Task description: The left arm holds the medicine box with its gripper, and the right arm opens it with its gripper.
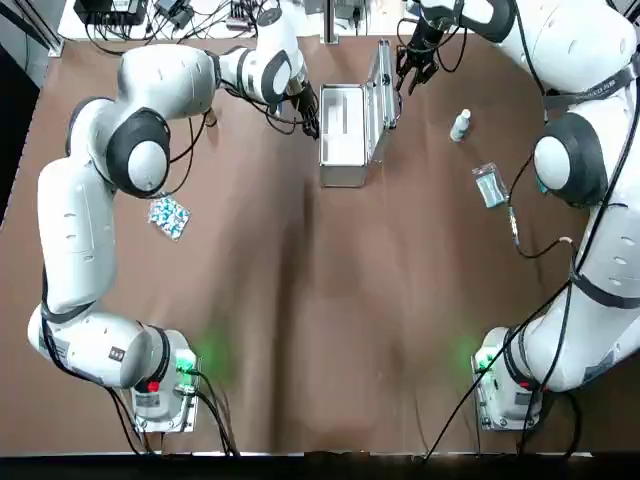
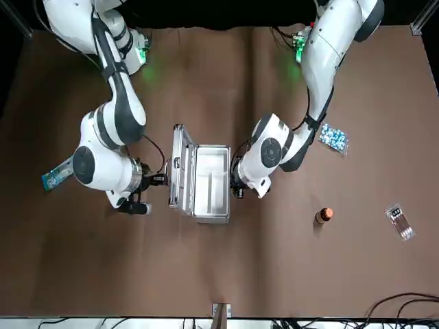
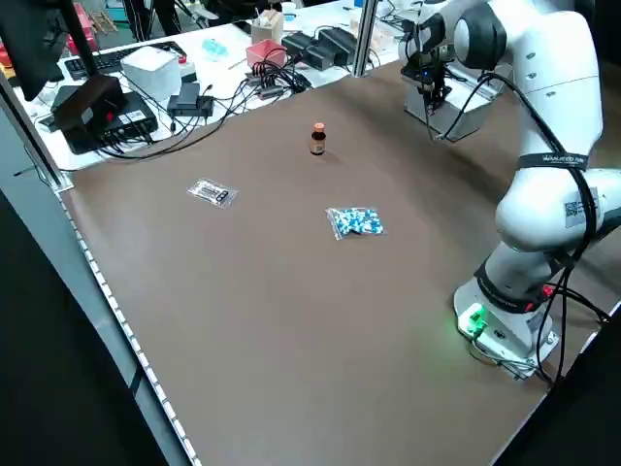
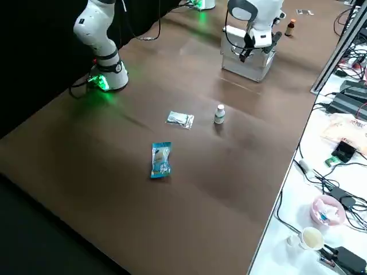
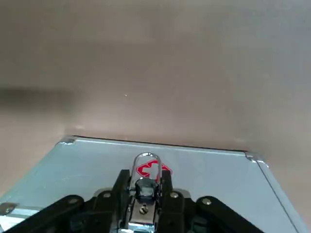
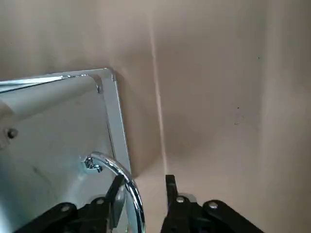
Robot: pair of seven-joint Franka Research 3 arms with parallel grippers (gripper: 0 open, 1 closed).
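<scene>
Medicine box (image 1: 343,135): metal case, far centre of tabletop (image 1: 320,300), lid (image 1: 381,85) upright. Likely rigid, light, slick. Left tool (image 1: 305,108) clamps its clasp (image 5: 144,187); right tool (image 1: 412,68) sits narrowly parted about the handle (image 6: 114,170).

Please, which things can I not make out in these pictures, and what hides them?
Left side view: the medicine box, largely behind the left arm.
Right wrist view: the lid, cut off by the picture edge near the right claw.
Left wrist view: the red mark, partly covered by the clasp in the left claw.
Top view: the white bottle, too small to read any label.
</scene>
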